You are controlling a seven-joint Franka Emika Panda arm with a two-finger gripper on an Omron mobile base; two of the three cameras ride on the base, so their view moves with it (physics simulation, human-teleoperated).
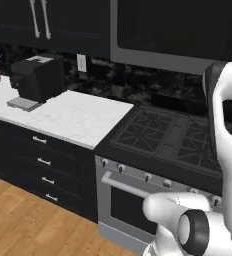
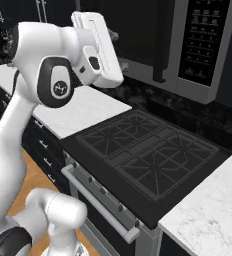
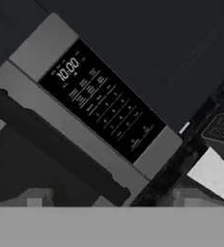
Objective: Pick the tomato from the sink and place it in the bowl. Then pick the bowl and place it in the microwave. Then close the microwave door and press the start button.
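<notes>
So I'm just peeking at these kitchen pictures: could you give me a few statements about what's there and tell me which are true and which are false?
1. The microwave sits above the stove. True.
2. The microwave door hangs wide open. False: it looks shut, its dark handle standing beside the control panel.
3. The panel's display reads 10:00 in the hand view. True.
4. A red pot stands on the stove's burners. False: the grates carry nothing.
5. A black coffee machine stands on the white counter left of the stove. True.
6. The white arm reaches down to the floor. False: it is raised in front of the microwave.
</notes>
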